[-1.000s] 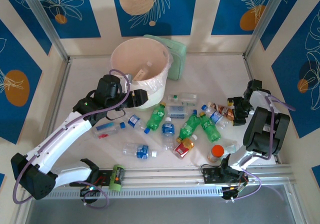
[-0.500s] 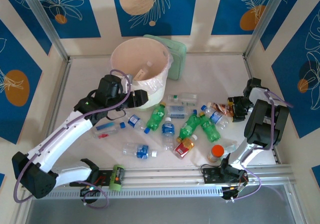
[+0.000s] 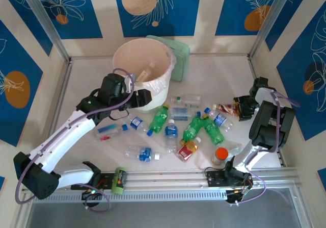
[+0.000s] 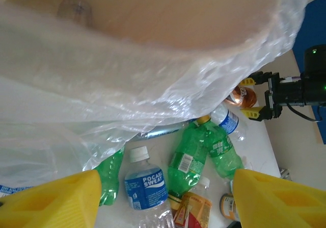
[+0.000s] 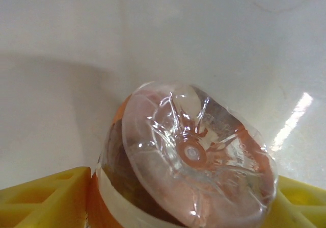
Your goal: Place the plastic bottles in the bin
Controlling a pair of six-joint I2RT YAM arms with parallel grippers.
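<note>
Compared with one second ago, the right gripper has moved a little toward the far side of the table. The orange-labelled bottle has turned with it and now lies more level. The left gripper has stayed almost still at the side of the bin. The other bottles lie where they were.

In the right wrist view, the two yellow fingers of the right gripper press on both sides of the orange-labelled bottle. Its clear base faces the camera, so the claw is closed only as far as the bottle's width and has hold of it. This bottle is at the right side of the table, well apart from the bin.

The left gripper is wide apart and holds nothing. It sits just beside the bin wall, with the translucent bag in front of it.

One bottle is already inside the bin. The remaining ones lie on the table in front of the bin, among them a green bottle and a blue-labelled bottle. An orange-capped container stands near the right arm's base.
</note>
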